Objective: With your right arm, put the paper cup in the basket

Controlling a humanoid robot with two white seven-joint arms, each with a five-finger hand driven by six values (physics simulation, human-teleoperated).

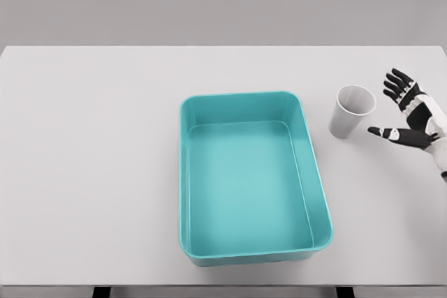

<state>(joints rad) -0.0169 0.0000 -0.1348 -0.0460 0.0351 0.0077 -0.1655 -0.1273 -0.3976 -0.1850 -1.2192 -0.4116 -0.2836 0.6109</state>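
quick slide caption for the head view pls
Open right hand reaching toward an upright white paper cup standing beside an empty teal plastic basket on a white table.

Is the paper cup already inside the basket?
No, the paper cup stands upright on the table, to the right of the teal basket, near the open right hand.

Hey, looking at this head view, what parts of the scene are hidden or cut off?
- Right hand: wrist and arm cut off by the picture's right edge.
- Left arm: out of view entirely.
- Paper cup: its far lower side, hidden by the cup itself.
- Teal basket: outside of its far wall, hidden by its rim.
- Table: legs mostly cut off at the bottom edge.
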